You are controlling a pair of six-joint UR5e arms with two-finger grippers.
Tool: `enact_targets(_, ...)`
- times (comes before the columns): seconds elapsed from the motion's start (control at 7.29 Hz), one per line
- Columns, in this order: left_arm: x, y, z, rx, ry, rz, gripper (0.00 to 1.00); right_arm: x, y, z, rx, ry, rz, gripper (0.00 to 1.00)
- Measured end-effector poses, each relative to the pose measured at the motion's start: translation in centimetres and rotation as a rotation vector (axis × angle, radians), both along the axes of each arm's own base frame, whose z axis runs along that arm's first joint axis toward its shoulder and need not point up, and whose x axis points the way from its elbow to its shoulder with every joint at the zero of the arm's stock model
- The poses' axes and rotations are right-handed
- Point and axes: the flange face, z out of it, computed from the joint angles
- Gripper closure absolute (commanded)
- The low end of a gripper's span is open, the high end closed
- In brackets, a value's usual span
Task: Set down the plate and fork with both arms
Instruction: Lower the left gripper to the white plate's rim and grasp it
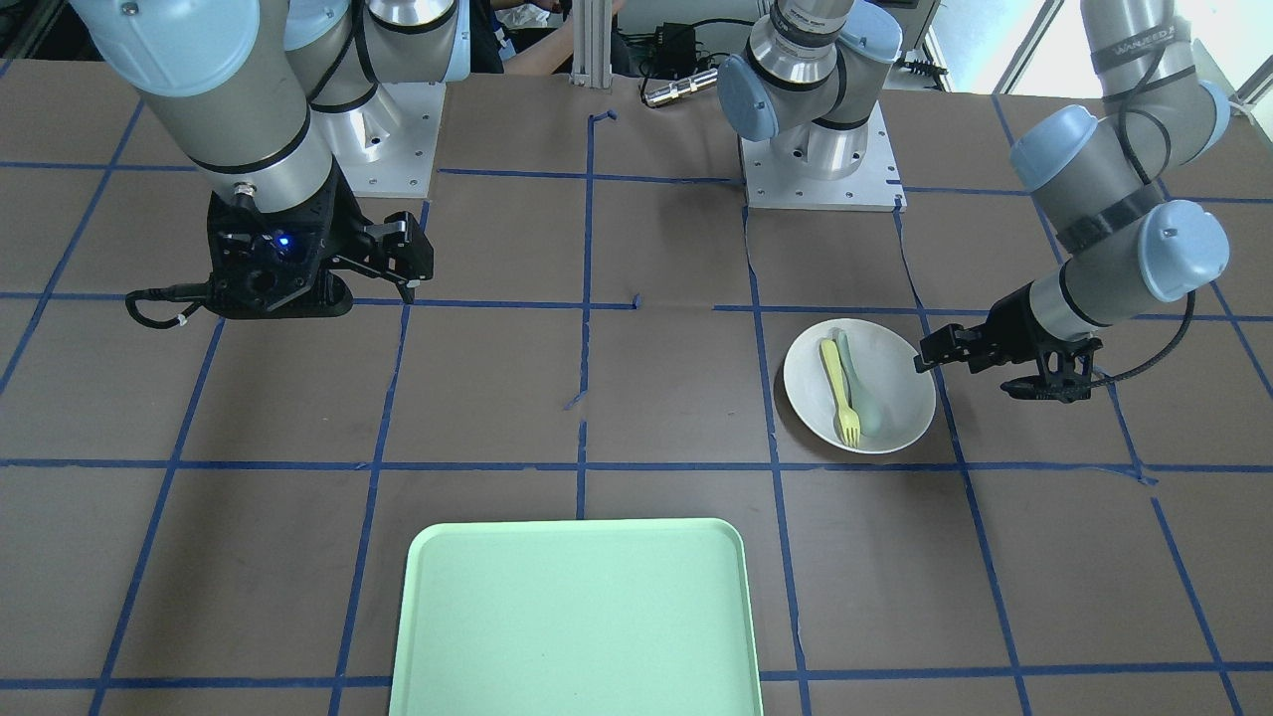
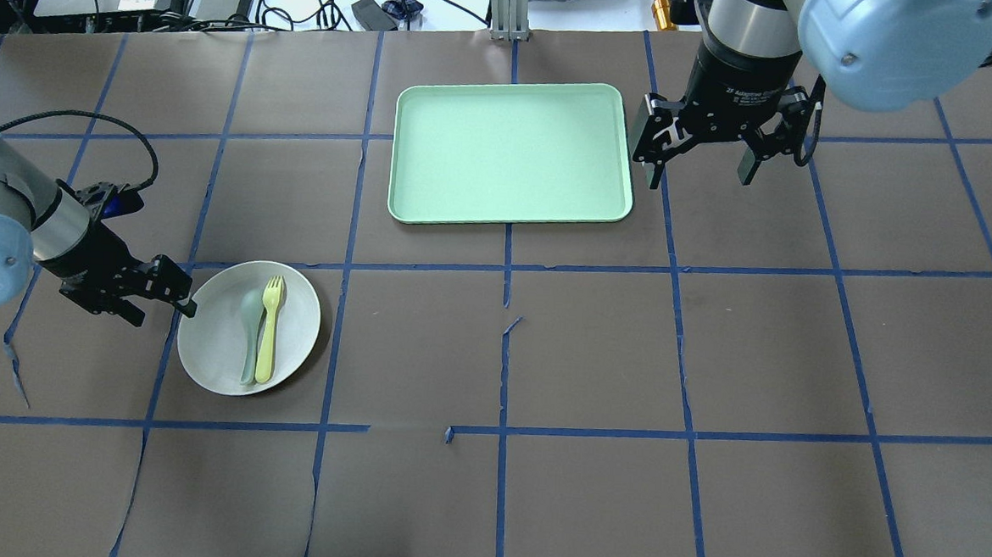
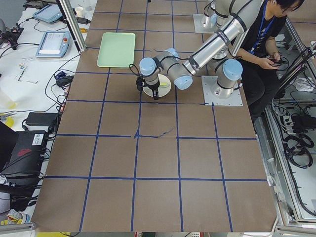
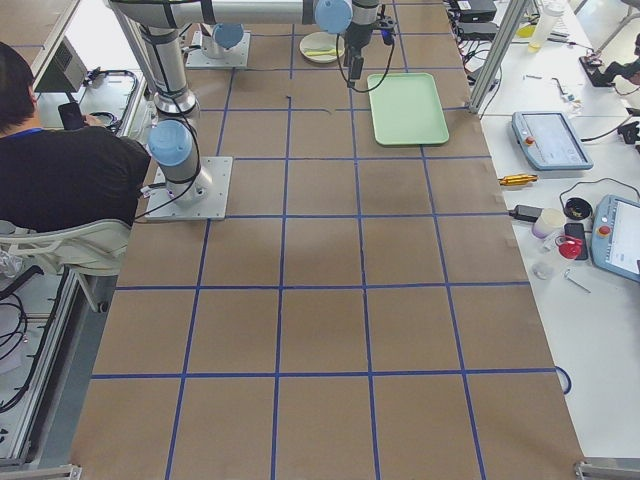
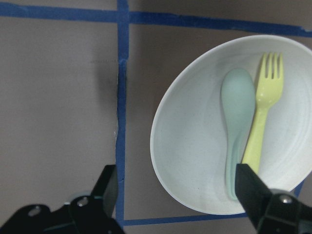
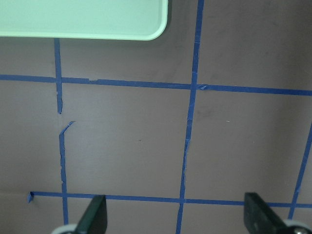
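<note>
The off-white plate lies on the table in front of my left arm, also in the front view and the left wrist view. The pale-yellow fork lies in it beside a grey-green spoon. My left gripper is open and low at the plate's rim on the side away from the table's middle. In the wrist view that rim lies between its fingers. My right gripper is open and empty above the table, beside the tray.
The rectangular light-green tray lies at the far middle of the table with nothing in it. Blue tape lines cross the brown table cover. A seated person is behind the arm bases.
</note>
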Motion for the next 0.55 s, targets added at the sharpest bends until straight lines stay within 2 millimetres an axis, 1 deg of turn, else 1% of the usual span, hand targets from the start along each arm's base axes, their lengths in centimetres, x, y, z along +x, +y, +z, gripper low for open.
enact_targets(0.14, 0.1, 0.2, -1.5, 0.02, 0.013, 0.002, 0.49, 0.0, -0.1, -0.1, 0.002, 0.0, 0.0, 0.0)
enact_targets(0.27, 0.1, 0.3, -2.6, 0.035, 0.023, 0.003, 0.8, 0.0, -0.1, -0.1, 0.004, 0.001, -0.001, 0.0)
enact_targets(0.41, 0.2, 0.3, -3.4, 0.049, 0.03, 0.003, 1.0, 0.0, -0.1, -0.1, 0.005, 0.001, -0.002, 0.0)
enact_targets(0.55, 0.2, 0.3, -3.9, 0.059, 0.033, 0.004, 1.0, 0.0, -0.1, 0.0, 0.004, 0.001, -0.002, 0.0)
